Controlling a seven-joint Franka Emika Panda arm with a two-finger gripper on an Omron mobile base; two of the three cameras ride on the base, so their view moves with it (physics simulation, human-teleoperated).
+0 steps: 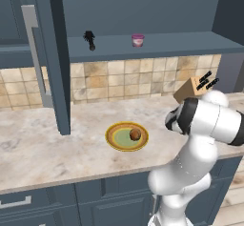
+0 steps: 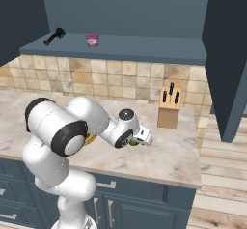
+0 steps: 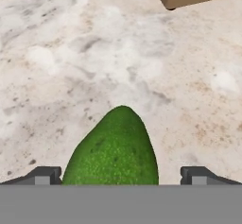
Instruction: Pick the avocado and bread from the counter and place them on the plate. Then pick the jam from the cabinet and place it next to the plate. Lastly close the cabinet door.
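The avocado (image 3: 116, 150), pebbled dark green, lies on the beige counter (image 3: 94, 53) between the fingertips (image 3: 45, 175) of my gripper (image 3: 121, 176), which is open with a gap on the right side. In the right base view the gripper (image 2: 139, 141) is low over the counter (image 2: 169, 155), and a sliver of the avocado (image 2: 132, 143) shows under it. The brown bread (image 1: 135, 134) rests on the yellow-rimmed plate (image 1: 114, 137). The pink jam (image 1: 137, 40) stands on the shelf of the cabinet (image 1: 190, 44). The cabinet door (image 1: 52, 58) stands open on the left.
A wooden knife block (image 2: 170, 109) stands on the counter just beyond the avocado, by the tiled wall. A small black object (image 1: 89, 40) lies on the shelf left of the jam. A second open door (image 2: 226, 64) hangs at the right.
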